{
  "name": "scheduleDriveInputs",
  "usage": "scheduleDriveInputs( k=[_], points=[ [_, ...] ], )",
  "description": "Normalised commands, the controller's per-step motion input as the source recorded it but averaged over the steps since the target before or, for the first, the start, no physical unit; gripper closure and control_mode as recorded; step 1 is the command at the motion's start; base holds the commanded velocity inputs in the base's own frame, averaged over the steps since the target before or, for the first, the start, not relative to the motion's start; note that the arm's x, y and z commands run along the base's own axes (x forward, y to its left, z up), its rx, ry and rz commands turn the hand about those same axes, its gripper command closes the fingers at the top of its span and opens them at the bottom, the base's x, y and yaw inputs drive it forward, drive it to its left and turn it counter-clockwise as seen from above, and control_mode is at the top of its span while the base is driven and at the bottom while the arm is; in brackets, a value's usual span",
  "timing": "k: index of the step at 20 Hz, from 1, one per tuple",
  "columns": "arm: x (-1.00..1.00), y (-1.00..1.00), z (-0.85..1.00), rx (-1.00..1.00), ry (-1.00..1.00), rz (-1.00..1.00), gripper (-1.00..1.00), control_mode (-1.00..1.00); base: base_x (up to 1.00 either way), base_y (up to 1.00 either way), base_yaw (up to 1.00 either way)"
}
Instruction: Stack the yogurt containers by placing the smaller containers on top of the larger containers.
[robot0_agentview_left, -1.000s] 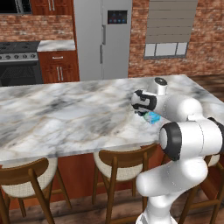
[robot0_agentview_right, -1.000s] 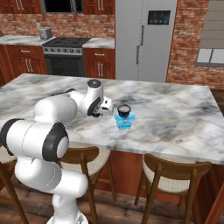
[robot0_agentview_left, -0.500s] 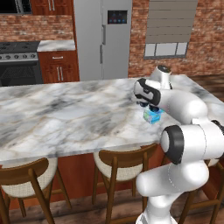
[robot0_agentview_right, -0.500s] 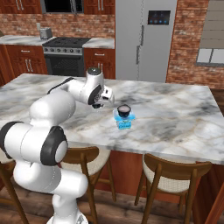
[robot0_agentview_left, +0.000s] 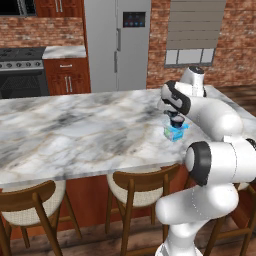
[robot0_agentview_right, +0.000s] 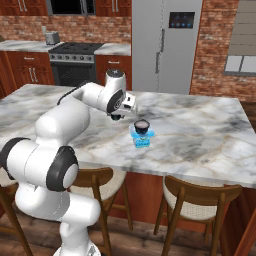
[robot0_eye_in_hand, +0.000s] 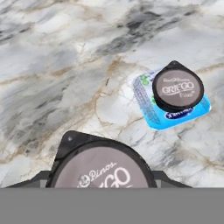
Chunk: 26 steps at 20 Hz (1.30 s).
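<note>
Over marble counter (robot0_eye_in_hand: 65, 65), gripper (robot0_eye_in_hand: 103, 186) clasps dark cup (robot0_eye_in_hand: 103, 168).

Evenly lit, flat rendered light — no glare on the counter (robot0_agentview_left: 75, 130). Soft, low-detail base views, slightly blurred. Faint shadow under the tub (robot0_eye_in_hand: 151, 109) in the hand view; cup (robot0_eye_in_hand: 105, 170) beside it — large, sharp enough to read.
</note>
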Motion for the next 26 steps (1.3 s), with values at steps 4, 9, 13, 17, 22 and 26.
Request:
scheduleDriveInputs(
  k=[4,9,13,17,22,26],
  points=[
    [-0.02,-0.32,0.05,0.0,0.05,0.0,1.0,-1.0,0.0,0.0,0.0],
    [0.0,-0.32,0.0,0.0,0.04,0.0,1.0,-1.0,0.0,0.0,0.0],
    [0.0,-0.28,0.0,0.0,0.0,0.0,1.0,-1.0,0.0,0.0,0.0],
    [0.0,-0.18,0.0,0.0,0.0,0.0,1.0,-1.0,0.0,0.0,0.0],
    [0.01,-0.11,0.0,0.0,0.0,0.0,1.0,-1.0,0.0,0.0,0.0],
    [0.07,-0.07,0.0,0.0,-0.01,0.0,1.0,-1.0,0.0,0.0,0.0]
  ],
)
